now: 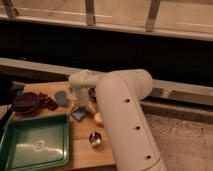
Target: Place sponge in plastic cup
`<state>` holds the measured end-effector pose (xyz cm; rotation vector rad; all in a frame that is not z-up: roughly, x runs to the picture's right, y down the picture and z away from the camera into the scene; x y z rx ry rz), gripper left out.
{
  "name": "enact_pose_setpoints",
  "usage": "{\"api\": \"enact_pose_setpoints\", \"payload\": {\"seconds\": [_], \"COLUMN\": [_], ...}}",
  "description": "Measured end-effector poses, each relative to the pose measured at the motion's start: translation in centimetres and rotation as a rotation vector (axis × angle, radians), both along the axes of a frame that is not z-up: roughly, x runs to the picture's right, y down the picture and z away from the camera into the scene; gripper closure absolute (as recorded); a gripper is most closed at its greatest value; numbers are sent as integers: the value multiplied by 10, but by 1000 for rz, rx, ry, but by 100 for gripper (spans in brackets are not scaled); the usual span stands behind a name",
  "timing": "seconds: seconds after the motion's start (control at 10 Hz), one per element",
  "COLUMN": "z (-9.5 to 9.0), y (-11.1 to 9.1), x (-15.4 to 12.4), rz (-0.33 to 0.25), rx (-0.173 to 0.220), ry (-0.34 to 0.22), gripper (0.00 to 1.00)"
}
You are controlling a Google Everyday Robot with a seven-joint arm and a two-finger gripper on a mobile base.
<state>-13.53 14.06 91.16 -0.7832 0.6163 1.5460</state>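
Gripper (80,104) low over sponge (79,114), we judge for pickup. Grip state: we cannot tell. Plastic cup (61,97) just beside sponge, so 1 short transfer.

Wooden table (82,151) holds green tray (20,146), dark bowl (25,102), metal cup (95,139); jaws above its middle.

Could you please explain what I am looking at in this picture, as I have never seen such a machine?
The big white shape is the arm of a mobile robot; where the single camera sits is unknown. Its end effector, the grasping part, hangs over a wooden table, just above a blue sponge; whether it holds it is unclear. Nearby lie a green tray, dark dishes, an orange fruit and a small metal cup.
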Motion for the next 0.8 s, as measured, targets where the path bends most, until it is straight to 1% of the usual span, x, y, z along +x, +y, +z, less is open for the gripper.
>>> {"api": "enact_pose_setpoints", "payload": {"seconds": [0.4, 0.5, 0.8], "z": [-7, -9, -12], "y": [-7, -7, -8], "x": [3, 4, 4], "rz": [0, -2, -2], "rx": [5, 4, 3], "ry": [1, 3, 2], "gripper": [93, 99, 100]}}
